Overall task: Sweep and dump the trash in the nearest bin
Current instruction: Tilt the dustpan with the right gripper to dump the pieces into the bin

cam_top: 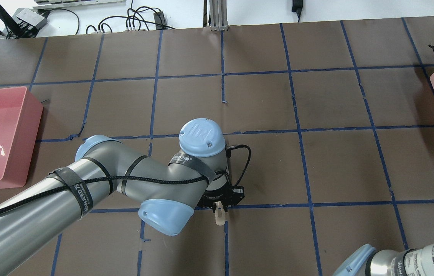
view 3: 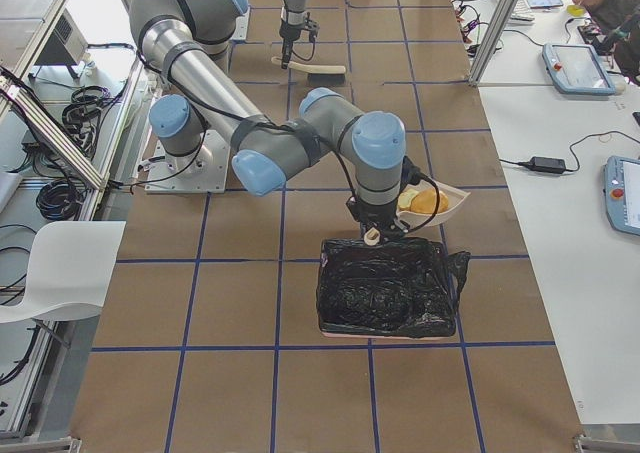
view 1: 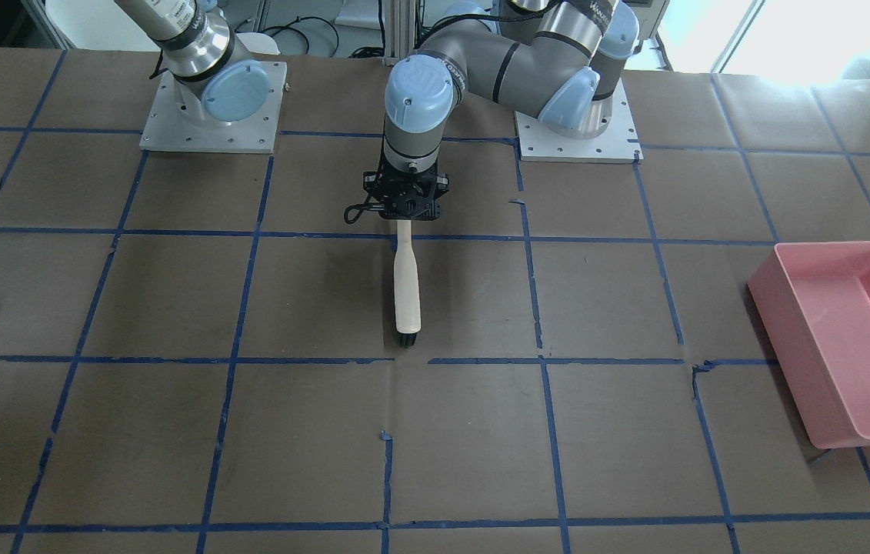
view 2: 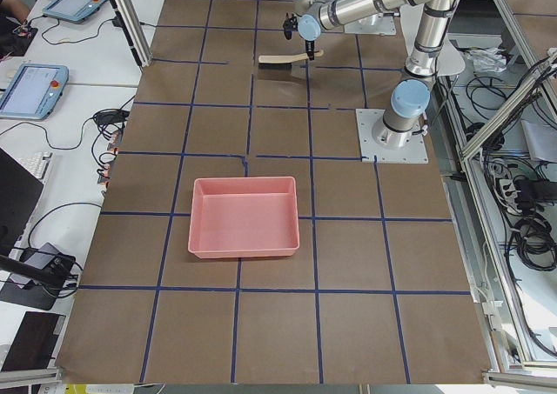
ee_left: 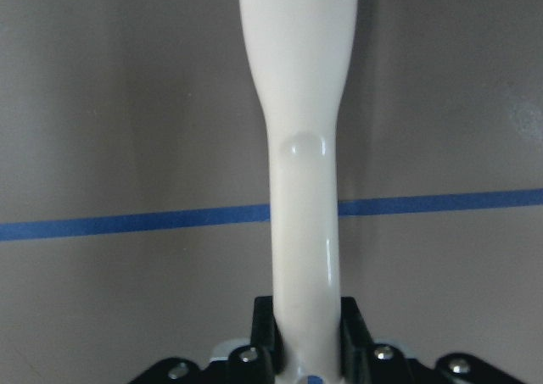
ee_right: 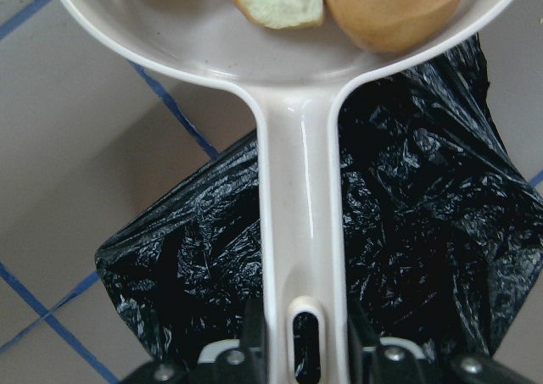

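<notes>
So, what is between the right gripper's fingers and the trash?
Only the dustpan's white handle, running from the fingers to the pan holding the trash; right wrist view shows it.

This is a robotics lab. Two grey-and-blue industrial arms, the left arm [view 1: 496,73] and the right arm [view 1: 181,31], are each bolted through a metal plate [view 1: 165,132] onto a big bench [view 1: 173,300] that is covered in brown paper and squared off with blue tape [view 1: 173,232]. White side tables [view 2: 78,63] carry touchscreen control pendants [view 2: 30,88], a power brick [view 3: 548,163] and loose cables [cam_top: 140,17]. Aluminium frame posts [view 2: 124,20] stand at the edges, and a white chair [view 3: 50,268] sits alongside.
</notes>
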{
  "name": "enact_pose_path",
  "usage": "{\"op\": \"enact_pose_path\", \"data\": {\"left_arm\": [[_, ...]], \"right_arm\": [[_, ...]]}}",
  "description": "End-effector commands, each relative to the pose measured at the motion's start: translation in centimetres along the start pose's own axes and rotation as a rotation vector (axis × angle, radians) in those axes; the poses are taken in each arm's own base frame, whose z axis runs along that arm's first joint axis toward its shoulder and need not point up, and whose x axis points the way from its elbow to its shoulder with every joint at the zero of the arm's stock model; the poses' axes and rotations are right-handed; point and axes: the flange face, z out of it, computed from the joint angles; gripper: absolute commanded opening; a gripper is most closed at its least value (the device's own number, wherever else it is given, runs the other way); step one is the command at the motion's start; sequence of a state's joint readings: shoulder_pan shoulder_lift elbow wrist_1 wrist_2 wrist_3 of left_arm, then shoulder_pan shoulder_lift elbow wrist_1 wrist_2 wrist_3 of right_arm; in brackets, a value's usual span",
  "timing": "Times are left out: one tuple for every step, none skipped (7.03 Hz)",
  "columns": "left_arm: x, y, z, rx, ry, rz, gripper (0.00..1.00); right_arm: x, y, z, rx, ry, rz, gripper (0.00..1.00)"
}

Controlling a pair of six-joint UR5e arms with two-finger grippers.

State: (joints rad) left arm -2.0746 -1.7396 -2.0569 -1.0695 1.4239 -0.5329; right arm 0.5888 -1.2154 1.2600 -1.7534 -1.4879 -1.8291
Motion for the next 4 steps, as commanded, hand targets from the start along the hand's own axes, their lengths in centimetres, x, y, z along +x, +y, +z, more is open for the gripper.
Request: {"op": "enact_pose_path", "data": {"left_arm": [[0.6, -0.2, -0.3, 0.051, 0.022, -0.007, 0.0], [0.8, 0.0, -0.2, 0.068, 0.001, 0.006, 0.0], [0.9, 0.3, 0.1, 0.071, -0.011, 0.013, 0.0], [1.0, 0.1, 0.4, 0.065, -0.013, 0.015, 0.0]], "right_arm": [[2.0, 6.9, -0.4, -0.028, 0.026, 0.015, 0.04], [3.5, 10.0, 0.5, -0.035, 0.03, 0.039, 0.05], [4.6, 13.3, 1.6, -0.043, 0.03, 0.049, 0.05], [5.1, 14.8, 2.8, -0.047, 0.028, 0.014, 0.05]]}}
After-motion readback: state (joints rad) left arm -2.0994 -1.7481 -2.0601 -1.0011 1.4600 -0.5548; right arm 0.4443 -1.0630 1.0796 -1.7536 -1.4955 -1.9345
